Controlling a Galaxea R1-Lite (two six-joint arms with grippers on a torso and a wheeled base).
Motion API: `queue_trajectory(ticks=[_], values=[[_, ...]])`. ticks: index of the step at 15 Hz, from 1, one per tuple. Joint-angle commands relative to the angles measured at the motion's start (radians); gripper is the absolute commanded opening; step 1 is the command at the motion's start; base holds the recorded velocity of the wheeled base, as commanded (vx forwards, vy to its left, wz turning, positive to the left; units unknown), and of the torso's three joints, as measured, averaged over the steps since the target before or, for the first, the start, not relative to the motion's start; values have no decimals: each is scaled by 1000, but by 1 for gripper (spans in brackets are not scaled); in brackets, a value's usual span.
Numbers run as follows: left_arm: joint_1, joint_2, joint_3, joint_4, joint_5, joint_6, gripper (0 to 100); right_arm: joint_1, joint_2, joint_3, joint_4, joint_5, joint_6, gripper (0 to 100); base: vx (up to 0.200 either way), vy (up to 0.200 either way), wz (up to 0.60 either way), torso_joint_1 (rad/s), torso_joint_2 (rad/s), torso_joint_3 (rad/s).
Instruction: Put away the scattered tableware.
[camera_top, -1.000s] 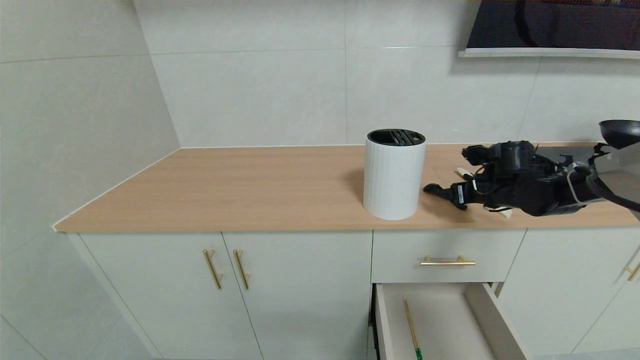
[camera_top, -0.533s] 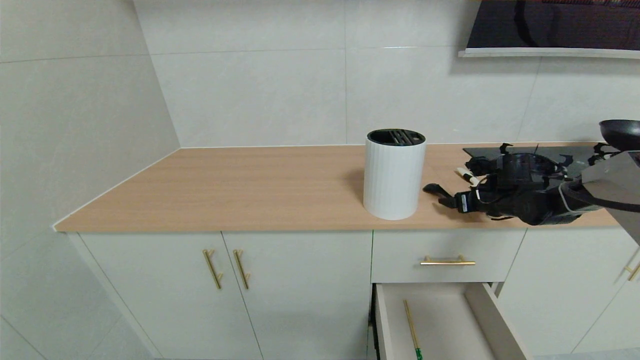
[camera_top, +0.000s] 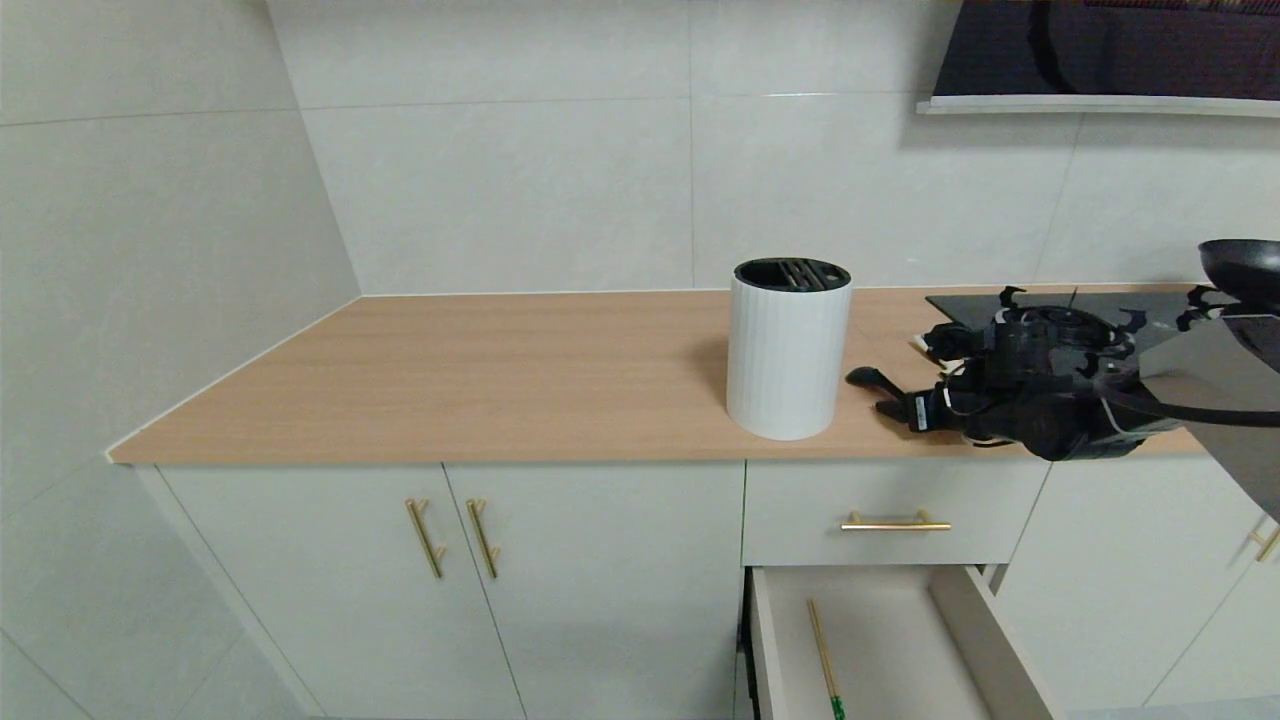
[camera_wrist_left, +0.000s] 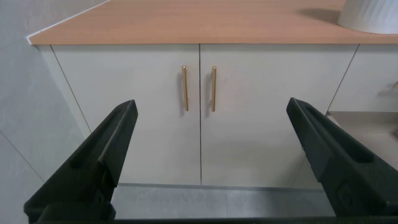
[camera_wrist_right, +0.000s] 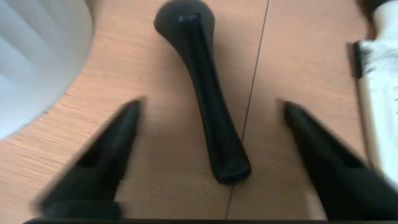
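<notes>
Counter of pale wood (camera_top: 500, 380) tops an open white drawer (camera_top: 900, 640) where we see one wooden chopstick (camera_top: 822, 650). On it stands a white ribbed cylindrical holder (camera_top: 788, 350). Beside that, a black bulb-ended utensil handle (camera_wrist_right: 202, 87) lies flat within the right end effector (camera_wrist_right: 210, 112), spread wide and lower than a second ago. The left end effector (camera_wrist_left: 208, 112) gapes too.

One holder (camera_top: 789, 350), one black utensil (camera_wrist_right: 202, 87), one white utensil (camera_wrist_right: 380, 106), one chopstick (camera_top: 823, 655) (perhaps a close pair), one open drawer (camera_top: 975, 630), one pan (camera_top: 1240, 262), four gold handles (camera_top: 423, 537).
</notes>
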Motion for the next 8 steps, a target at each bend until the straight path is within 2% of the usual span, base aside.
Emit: queue_trajectory(ticks=[1,8], values=[[0,0,0,0,0,0,100,1,11,-1,-1,0,0,0,0,0,0,0,0,0],[0,0,0,0,0,0,100,7,14,-12,5,-8,3,0,0,0,0,0,0,0]])
